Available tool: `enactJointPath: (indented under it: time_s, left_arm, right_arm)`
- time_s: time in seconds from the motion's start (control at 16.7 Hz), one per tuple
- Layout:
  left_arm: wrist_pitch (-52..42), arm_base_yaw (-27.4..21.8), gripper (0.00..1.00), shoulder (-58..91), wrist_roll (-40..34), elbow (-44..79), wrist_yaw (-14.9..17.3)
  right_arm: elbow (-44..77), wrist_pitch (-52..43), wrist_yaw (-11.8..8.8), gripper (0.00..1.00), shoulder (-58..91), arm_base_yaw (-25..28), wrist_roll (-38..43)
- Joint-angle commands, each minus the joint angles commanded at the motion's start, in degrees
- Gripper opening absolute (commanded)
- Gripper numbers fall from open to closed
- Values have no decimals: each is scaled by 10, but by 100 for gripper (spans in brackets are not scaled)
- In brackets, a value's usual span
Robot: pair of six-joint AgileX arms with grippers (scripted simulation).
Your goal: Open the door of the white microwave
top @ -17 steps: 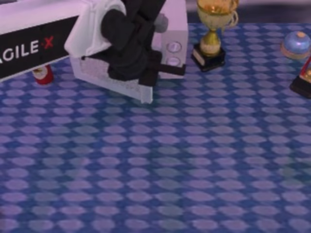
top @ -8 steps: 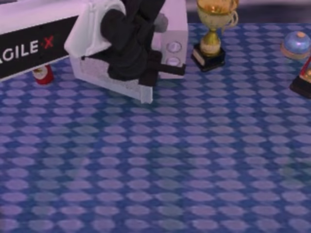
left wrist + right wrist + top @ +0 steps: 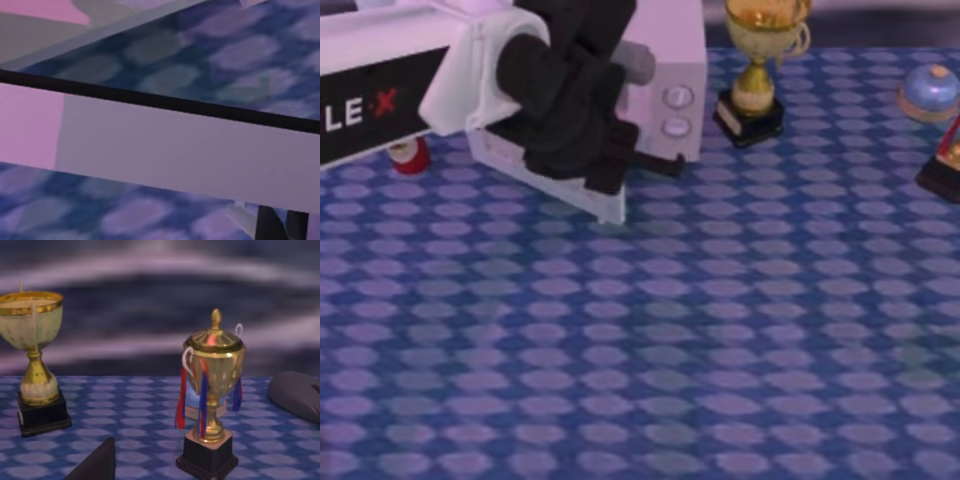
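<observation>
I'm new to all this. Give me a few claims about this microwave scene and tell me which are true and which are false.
1. The door is swung partly open. True.
2. The left gripper is at the door. True.
3. The gold trophy stands left of the white microwave. False: it stands to its right.
4. The microwave's front shows three knobs. False: two knobs show.
5. The right arm is working at the door. False: it is not in the top view.

A blue-and-lilac patterned surface (image 3: 720,350) carries the white microwave (image 3: 670,60) at its far left, a red can (image 3: 408,155) beside it, a gold trophy (image 3: 757,60), and a blue dome (image 3: 928,90) far right.
</observation>
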Motion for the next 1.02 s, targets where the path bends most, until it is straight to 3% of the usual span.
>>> enactJointPath:
  time_s: [1.02]
  left_arm:
    - [7,3,0,-11,10,-6,6]
  right_arm:
    - [0,0,0,100,0,0,0]
